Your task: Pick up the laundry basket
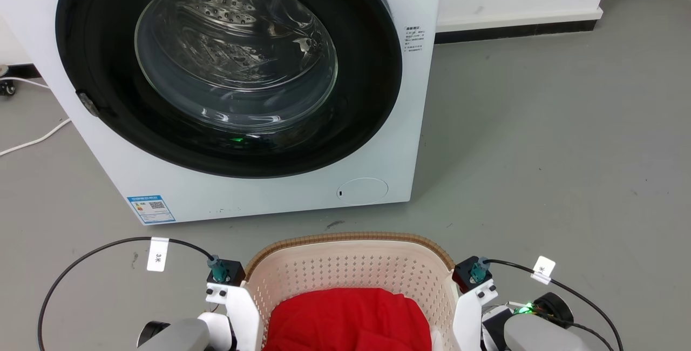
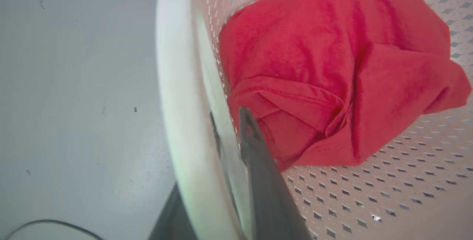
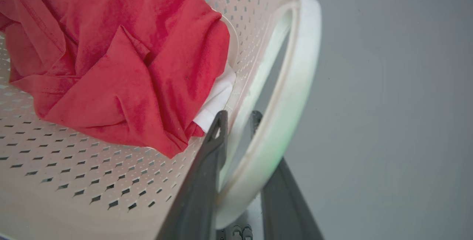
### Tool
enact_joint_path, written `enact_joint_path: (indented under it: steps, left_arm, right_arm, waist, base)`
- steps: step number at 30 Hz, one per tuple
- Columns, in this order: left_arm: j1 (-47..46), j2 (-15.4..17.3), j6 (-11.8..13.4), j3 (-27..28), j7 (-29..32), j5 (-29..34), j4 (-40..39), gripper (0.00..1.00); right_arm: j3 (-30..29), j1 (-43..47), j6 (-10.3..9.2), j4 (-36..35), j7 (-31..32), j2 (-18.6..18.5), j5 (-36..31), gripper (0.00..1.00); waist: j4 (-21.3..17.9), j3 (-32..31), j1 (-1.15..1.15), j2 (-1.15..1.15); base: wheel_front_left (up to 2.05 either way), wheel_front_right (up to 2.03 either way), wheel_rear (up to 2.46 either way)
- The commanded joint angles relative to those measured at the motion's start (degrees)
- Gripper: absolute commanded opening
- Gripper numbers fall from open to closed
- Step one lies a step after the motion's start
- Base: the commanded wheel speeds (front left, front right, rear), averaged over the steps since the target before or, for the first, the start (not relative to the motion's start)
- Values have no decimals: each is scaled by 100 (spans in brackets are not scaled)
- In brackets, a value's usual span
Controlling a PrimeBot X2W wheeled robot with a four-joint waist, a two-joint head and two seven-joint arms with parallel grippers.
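Note:
The laundry basket [image 1: 351, 264] is cream-white and perforated with a brown woven rim, and it sits at the bottom centre of the head view between my two wrists. A crumpled red garment [image 1: 345, 318] lies inside it. In the left wrist view my left gripper [image 2: 229, 118] is shut on the basket's white side handle [image 2: 177, 96], one finger inside by the red garment [image 2: 332, 66], one outside. My right gripper [image 3: 239, 116] clamps the opposite white handle [image 3: 295, 85] the same way. A bit of white cloth [image 3: 216, 99] shows under the red garment [image 3: 122, 55].
A white front-loading washing machine [image 1: 410, 124] stands just beyond the basket, its round glass door [image 1: 232, 70] shut. Grey floor [image 1: 540, 151] spreads to the right. A white cable [image 1: 32, 143] lies at the far left, and black cables [image 1: 108, 245] loop from both wrists.

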Motion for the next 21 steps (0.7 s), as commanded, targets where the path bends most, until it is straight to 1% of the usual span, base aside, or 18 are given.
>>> enact_joint_path:
  steps: [1, 21]
  left_arm:
    - [-148, 9, -61, -12, -64, -21, -50, 0]
    - [-168, 17, -61, -59, -71, -69, -64, 0]
  right_arm:
    - [41, 7, 49, -10, 22, -7, -34, 0]
    - [43, 16, 49, -26, 50, -6, -65, 0]
  waist:
    - [-1, 0, 0, 0]
    - [-2, 14, 0, 0]
  base:
    - [0, 0, 0]
    - [0, 0, 0]
